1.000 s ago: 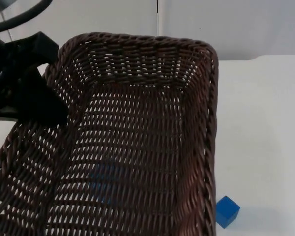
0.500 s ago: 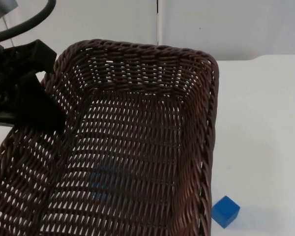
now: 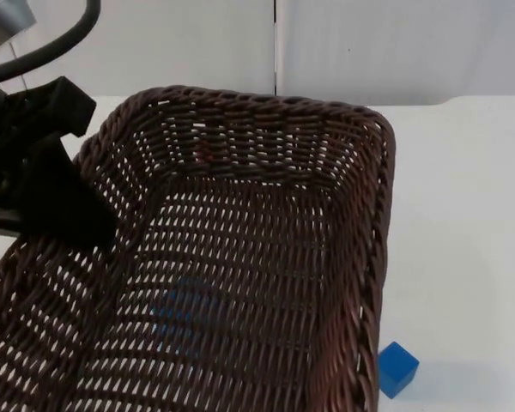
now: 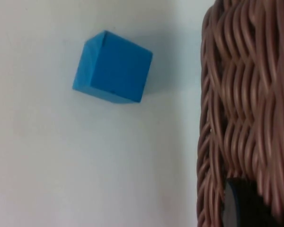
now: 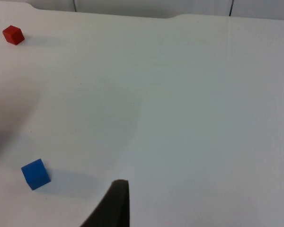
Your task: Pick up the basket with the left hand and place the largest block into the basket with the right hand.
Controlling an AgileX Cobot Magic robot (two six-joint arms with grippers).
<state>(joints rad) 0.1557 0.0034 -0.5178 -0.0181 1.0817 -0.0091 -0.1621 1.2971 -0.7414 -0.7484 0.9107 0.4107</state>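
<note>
L gripper [image 3: 69, 215] jaws clamped on basket [image 3: 257, 257] rim, blue block [image 3: 397, 369] beside, R gripper [image 5: 114, 203] jaws' state can't tell

We see the raised wicker basket [image 3: 240, 257] hanging over most of the table's [image 3: 463, 215] left side, covering a blue block [image 4: 112, 66] beneath, while a smaller blue block [image 3: 397, 369] beside its right wall lies open to reach.
</note>
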